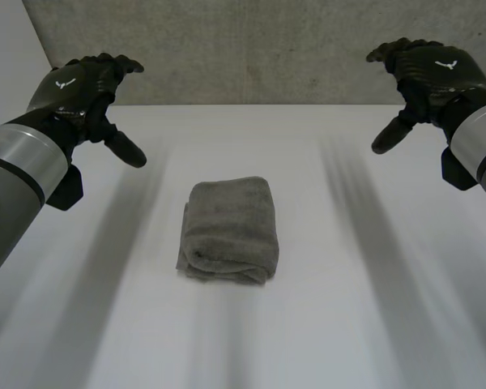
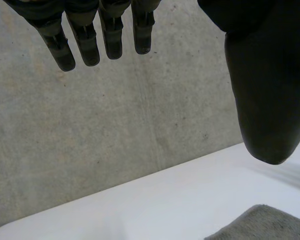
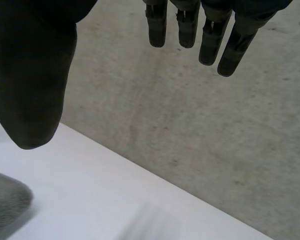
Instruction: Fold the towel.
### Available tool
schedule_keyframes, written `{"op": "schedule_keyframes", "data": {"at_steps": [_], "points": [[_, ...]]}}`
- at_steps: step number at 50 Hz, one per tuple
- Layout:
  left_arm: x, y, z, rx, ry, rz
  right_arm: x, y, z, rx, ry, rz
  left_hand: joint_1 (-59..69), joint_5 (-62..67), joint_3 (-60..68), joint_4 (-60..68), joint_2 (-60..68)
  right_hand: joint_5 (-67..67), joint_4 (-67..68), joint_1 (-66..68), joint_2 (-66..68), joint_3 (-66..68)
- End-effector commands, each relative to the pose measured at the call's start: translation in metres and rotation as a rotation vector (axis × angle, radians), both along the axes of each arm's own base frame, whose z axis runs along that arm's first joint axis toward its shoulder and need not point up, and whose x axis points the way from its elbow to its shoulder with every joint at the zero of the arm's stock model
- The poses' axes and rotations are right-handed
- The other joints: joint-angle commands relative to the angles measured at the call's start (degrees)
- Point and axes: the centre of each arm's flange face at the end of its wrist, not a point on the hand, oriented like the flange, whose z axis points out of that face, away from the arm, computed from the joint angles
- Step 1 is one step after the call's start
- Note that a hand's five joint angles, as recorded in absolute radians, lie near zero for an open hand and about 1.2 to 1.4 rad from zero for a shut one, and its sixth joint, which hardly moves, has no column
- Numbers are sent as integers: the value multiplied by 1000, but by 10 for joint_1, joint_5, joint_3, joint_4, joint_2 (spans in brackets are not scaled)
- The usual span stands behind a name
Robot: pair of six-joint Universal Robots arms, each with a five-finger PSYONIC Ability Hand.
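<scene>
A grey towel (image 1: 228,229) lies folded into a thick small bundle in the middle of the white table (image 1: 324,324). My left hand (image 1: 79,91) hovers high at the table's far left, away from the towel, fingers (image 2: 82,37) straight and holding nothing. My right hand (image 1: 428,74) hovers at the far right, likewise apart from it, its fingers (image 3: 210,35) relaxed and empty. A corner of the towel (image 2: 262,224) lies below the left thumb, and its edge (image 3: 5,202) lies below the right thumb.
A grey concrete floor shows beyond the table's far edge. Bare white tabletop lies on both sides of the towel and in front of it.
</scene>
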Motion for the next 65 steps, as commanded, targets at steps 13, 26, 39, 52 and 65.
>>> {"op": "schedule_keyframes", "data": {"at_steps": [13,26,39,52,65], "points": [[-2,2,-23,20,-5,-29,100,25,-107,240,88,442,-57,-29,-24,-29,-35,-32,-34,-32,-38,-12],[-8,6,-36,44,-11,-105,137,32,-178,315,180,525,-57,-29,-24,-29,-35,280,-34,280,274,-12],[-5,4,-30,7,1,-92,125,45,35,-402,-82,423,-57,-29,-24,-29,-35,668,-34,668,662,-12],[34,-17,-7,-59,48,45,106,82,-25,-190,177,568,-57,-29,-24,-29,-35,668,-34,668,662,-12],[37,-23,-18,-20,82,54,83,82,-101,6,465,505,-57,-29,-24,-29,-35,-32,-34,-32,-38,-12]]}}
